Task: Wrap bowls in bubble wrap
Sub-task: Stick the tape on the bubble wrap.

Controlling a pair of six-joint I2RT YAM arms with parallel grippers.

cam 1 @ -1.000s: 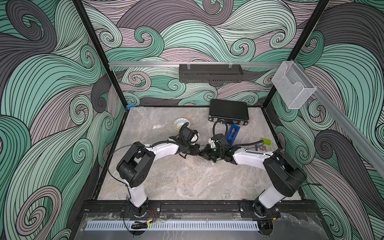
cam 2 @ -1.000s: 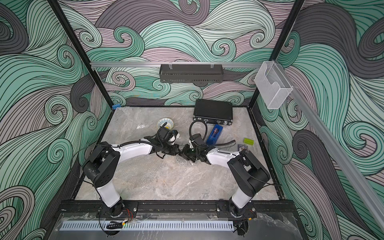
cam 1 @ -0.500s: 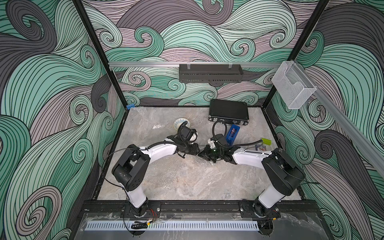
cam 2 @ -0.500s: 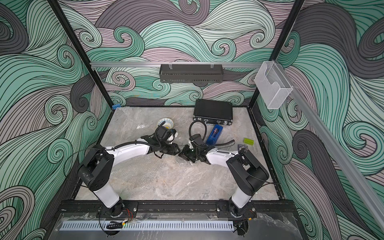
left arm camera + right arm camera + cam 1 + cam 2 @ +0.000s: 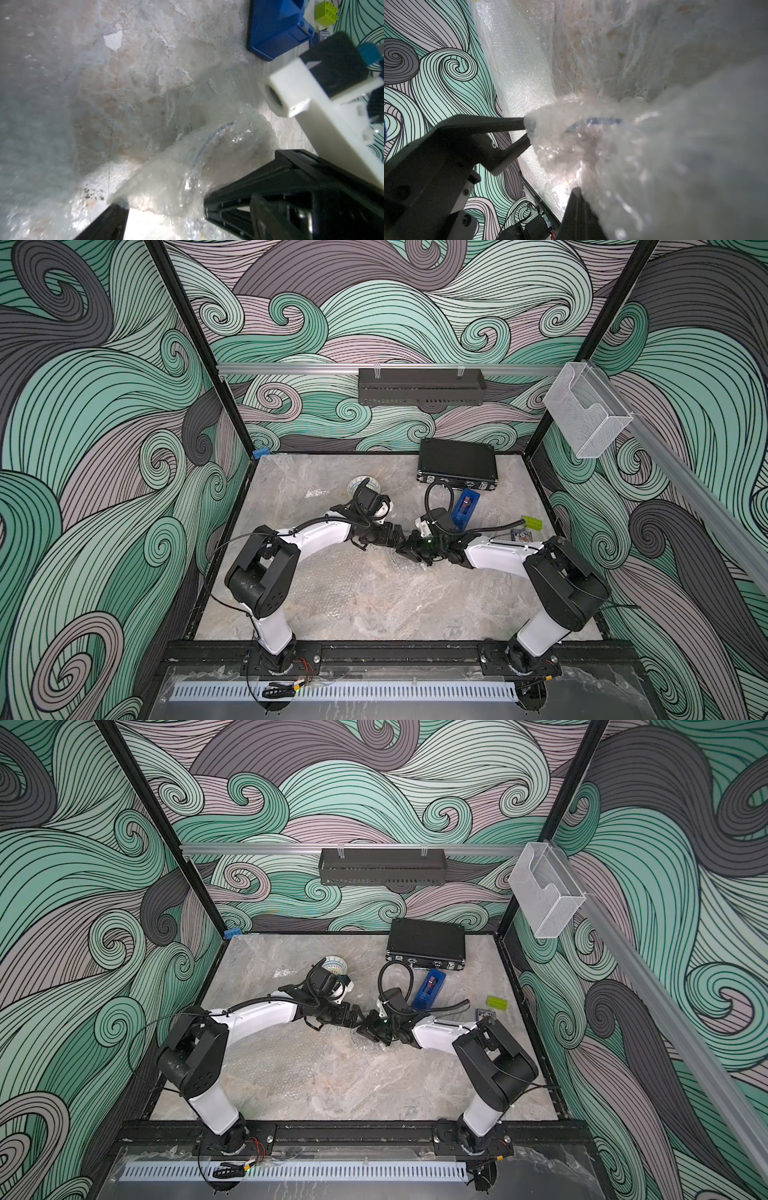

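Since a second earlier, the left arm point(image 5: 316, 535) had moved its elbow slightly toward the left wall. Both claws stayed tip to tip at mid-counter point(image 5: 374, 614).

Counts:
- Bowls: two.
- Wrap: one sheet could be traced.
- Other items on the counter: one black case point(image 5: 457, 464), one blue box point(image 5: 465, 508), one green brick point(image 5: 532, 522) and one small card point(image 5: 519, 536) just beside the brick.

Claw states:
- Left claw point(image 5: 395, 540): open. In the right wrist view its fingers point(image 5: 488, 124) stood apart, with the tips at the edge of the bunched wrap point(image 5: 654, 145). Whether any plastic lay between them could not be told.
- Right claw point(image 5: 407, 549): closed on a gathered fold of wrap, which rose off the counter to its tips.

Bowl positions:
- Covered bowl point(image 5: 209, 141): it lay under the raised wrap, just beside both claws. Only a blue arc of rim showed through the plastic, in both wrist views.
- Bare bowl point(image 5: 356, 485): it stood on the counter behind the left wrist, apart from the bundle. The wrist partly hid it in both top views.

Hidden or unclear:
- The flat part of the wrap point(image 5: 332, 585) showed in both top views only as a faint bubbled texture in front of the claws. Its edges could not be traced.
- The claws and plastic hid the covered bowl in both top views.
- The right wrist view showed one finger point(image 5: 575, 212) of the right claw. Wrap covered the other.
- A cable point(image 5: 494, 527) crossed just beside the card, and the card's print was illegible.
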